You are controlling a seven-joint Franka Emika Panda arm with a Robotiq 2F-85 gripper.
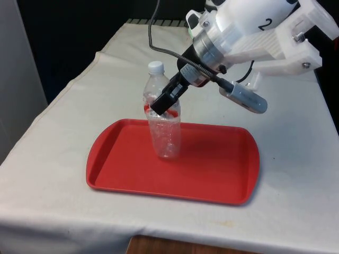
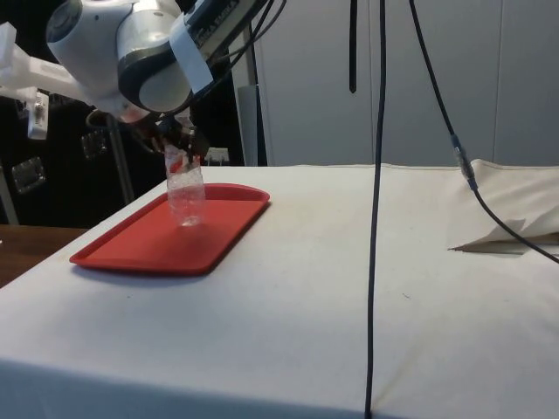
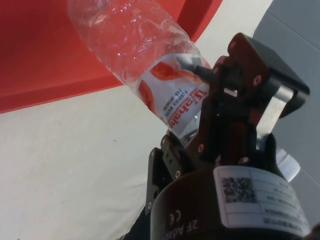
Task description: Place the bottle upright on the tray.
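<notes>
In the side view the black two-finger gripper (image 2: 179,150) is largely lost against the dark background and under the white arm's wrist, so the grip itself is hard to read there, and the cap end of the clear crinkled plastic bottle with the white screw cap and red-and-white label (image 2: 184,194) is hidden behind the fingers. In the wrist view the bottle (image 3: 145,55) is cut off at the picture's edge, its cap end disappears between the fingers, and one finger (image 3: 232,105) shows far better than the other, which sits behind the label. The front view is the clearest: the bottle (image 1: 164,129) stands on its base on the shallow red plastic rectangular tray (image 1: 222,177), in the half of the tray toward the front view's left and closer to the tray's far rim than its near one. Its long axis runs close to vertical, cap up, with a slight lean of the cap toward the front view's left. The gripper (image 1: 163,103) comes in at a slant from the front view's upper right and is clamped on the bottle at the label band, just below the shoulder, its fingers pressed against the plastic on either side with the cap standing free above them. The tray (image 2: 131,253) lies flat on the white cloth-covered table (image 1: 63,159), near the edge closest to the front camera.
</notes>
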